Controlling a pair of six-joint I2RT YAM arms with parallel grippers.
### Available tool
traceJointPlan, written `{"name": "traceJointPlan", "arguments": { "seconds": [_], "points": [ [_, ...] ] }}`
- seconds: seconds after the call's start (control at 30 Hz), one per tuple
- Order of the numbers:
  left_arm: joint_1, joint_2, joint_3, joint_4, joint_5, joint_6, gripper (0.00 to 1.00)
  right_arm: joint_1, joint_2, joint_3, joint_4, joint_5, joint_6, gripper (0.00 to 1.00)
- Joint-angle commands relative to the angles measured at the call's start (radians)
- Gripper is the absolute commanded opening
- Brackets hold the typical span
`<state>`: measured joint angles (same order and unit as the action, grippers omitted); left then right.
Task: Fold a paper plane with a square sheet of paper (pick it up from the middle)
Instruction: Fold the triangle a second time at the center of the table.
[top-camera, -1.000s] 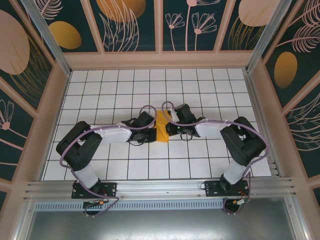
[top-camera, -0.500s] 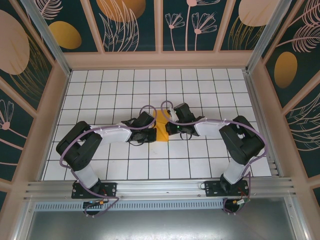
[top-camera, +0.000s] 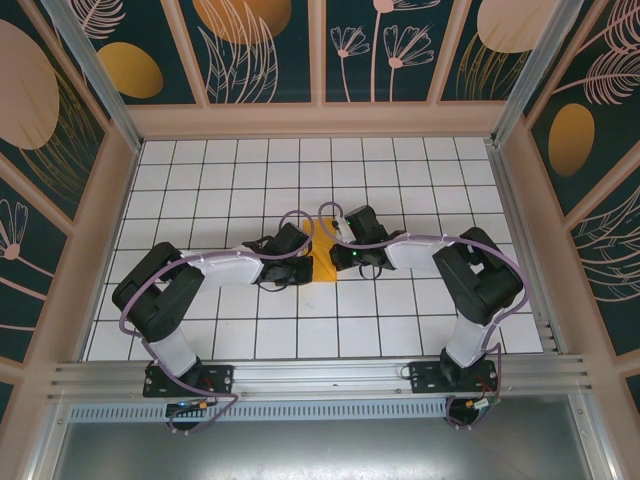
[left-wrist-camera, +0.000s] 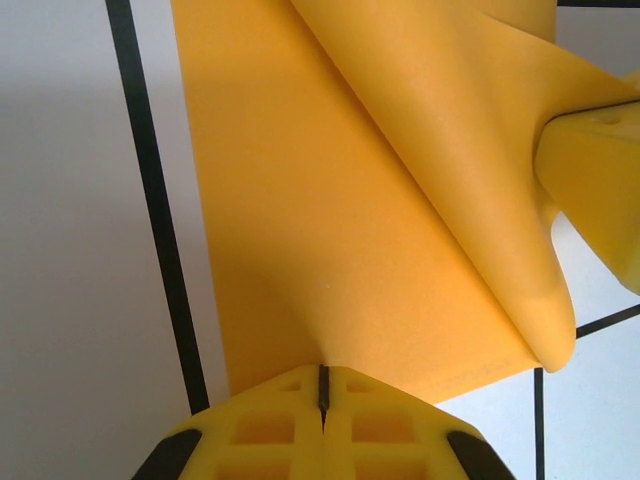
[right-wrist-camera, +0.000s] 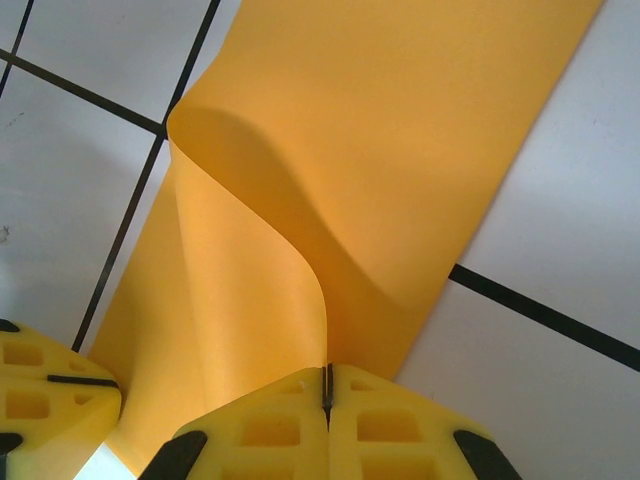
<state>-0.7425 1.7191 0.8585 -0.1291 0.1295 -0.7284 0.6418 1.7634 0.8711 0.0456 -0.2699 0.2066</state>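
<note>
Two white-and-black jointed arms, viewed from above: each elbow is folded outward and each forearm reaches inward, so that the wrists meet midway between the bases. The left gripper (top-camera: 308, 264) has its yellow lattice-faced fingers (left-wrist-camera: 270, 430) pressed together, pinching an edge of the thin orange-yellow sheet of paper (left-wrist-camera: 330, 220). The right gripper (top-camera: 336, 258) has its matching fingers (right-wrist-camera: 390, 430) likewise closed, clamping a raised fold of the same sheet. The two grippers lie just beside each other.

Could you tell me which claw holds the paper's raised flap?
The right claw: the thin orange-yellow paper sheet curls up into it; the left claw grips its flat edge.
</note>
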Motion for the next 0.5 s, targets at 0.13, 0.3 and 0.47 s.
{"name": "traceJointPlan", "arguments": {
  "seconds": [0.13,0.3,0.47],
  "points": [
    [0.004,0.001,-0.044,-0.141,-0.107,0.09,0.0,-0.007,-0.084,-0.028,0.015,-0.074,0.033,0.04],
    [0.004,-0.05,-0.054,-0.161,-0.117,0.151,0.01,0.006,-0.11,-0.05,0.035,-0.115,0.07,0.04],
    [0.005,-0.058,-0.045,-0.166,-0.13,0.18,0.03,0.012,-0.088,-0.033,0.03,-0.092,0.054,0.04]
  ]
}}
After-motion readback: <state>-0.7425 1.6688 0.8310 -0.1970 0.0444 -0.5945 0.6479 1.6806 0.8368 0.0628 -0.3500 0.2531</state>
